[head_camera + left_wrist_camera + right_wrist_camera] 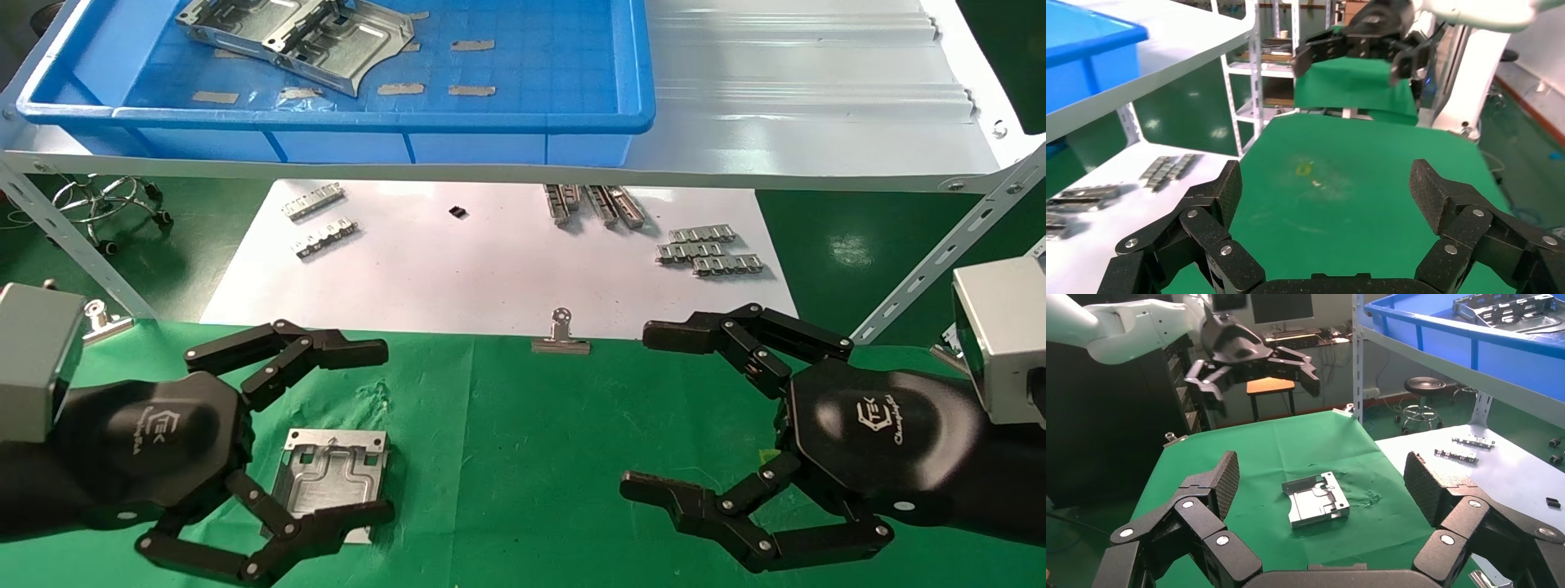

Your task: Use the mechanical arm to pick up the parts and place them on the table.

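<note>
One metal plate [331,474] is lying flat on the green table [523,457], under the left gripper [359,433], whose fingers are spread wide and holding nothing; the right gripper [654,412] is hovering well apart, also spread and empty; more plates [302,33] are sitting in the blue bin [572,122]; the plate looks stiff, light and slippery, so pinching across its raised rims seems safest.

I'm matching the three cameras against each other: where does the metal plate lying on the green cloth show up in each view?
Head view: metal plate at lower left, under the open left gripper.
Left wrist view: not in it.
Right wrist view: plate at centre, flat on the cloth.
Shared landmark: the green table.
</note>
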